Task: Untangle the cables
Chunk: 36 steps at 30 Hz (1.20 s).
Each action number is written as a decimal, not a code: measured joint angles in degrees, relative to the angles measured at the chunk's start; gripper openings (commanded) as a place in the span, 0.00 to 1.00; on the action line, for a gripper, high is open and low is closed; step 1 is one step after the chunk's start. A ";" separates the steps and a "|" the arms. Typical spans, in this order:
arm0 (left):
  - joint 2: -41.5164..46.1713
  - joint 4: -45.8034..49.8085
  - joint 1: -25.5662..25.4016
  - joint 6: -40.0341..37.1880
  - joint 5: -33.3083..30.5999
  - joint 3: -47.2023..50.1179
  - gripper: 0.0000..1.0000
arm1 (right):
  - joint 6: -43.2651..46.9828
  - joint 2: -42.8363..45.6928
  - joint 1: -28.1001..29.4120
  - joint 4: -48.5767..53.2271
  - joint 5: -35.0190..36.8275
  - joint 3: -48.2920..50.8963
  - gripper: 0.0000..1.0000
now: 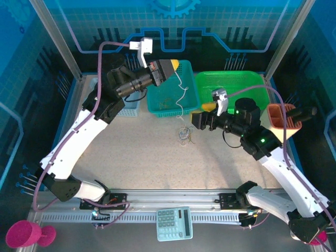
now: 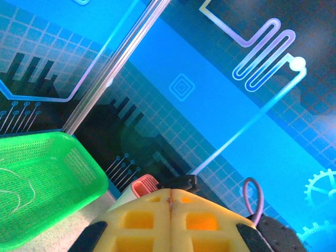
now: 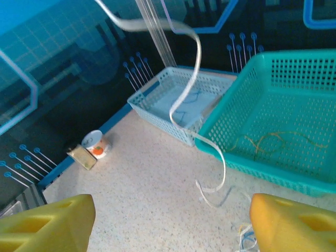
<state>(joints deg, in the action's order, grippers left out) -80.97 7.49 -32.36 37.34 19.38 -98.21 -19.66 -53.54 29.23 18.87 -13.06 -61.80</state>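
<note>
My left gripper (image 1: 175,66) is raised over the teal basket (image 1: 157,105), its yellow fingers (image 2: 170,210) pressed shut on a white cable (image 1: 181,97). That cable hangs down in loops (image 3: 197,58) to the table, where its lower end curls (image 3: 212,186) just beside a small tangle of cables (image 1: 185,134) in white, pale yellow and grey-blue. My right gripper (image 1: 197,115) is held high above the table, to the right of the tangle (image 3: 244,239), open, its yellow fingertips (image 3: 47,220) wide apart with nothing between them.
A green basket (image 1: 231,86) sits at the back right, with a thin white wire on its floor (image 2: 21,194). The teal basket (image 3: 273,94) holds yellow wires (image 3: 273,139). A pale blue basket (image 3: 157,113) stands to its left. A small can (image 3: 94,144) is by the wall.
</note>
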 measured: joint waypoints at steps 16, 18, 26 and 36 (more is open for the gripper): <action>-1.14 0.17 -0.09 0.17 1.46 0.00 0.00 | 3.65 -13.46 5.09 -0.50 -1.09 -21.97 0.81; -1.29 0.17 -0.07 0.17 1.51 0.00 0.00 | 3.72 -15.39 5.38 -0.46 -1.09 -23.10 0.78; -1.53 0.11 -0.17 0.26 2.10 0.00 0.00 | 4.50 -20.70 5.73 -0.92 -0.85 -27.04 0.00; 0.11 0.15 0.17 -0.02 1.88 0.96 0.68 | 4.55 -21.59 4.92 0.13 2.16 -32.59 0.00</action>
<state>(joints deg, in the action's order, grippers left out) -80.86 7.64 -32.18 37.32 21.26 -97.25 -15.11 -75.13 34.15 19.00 -10.90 -94.39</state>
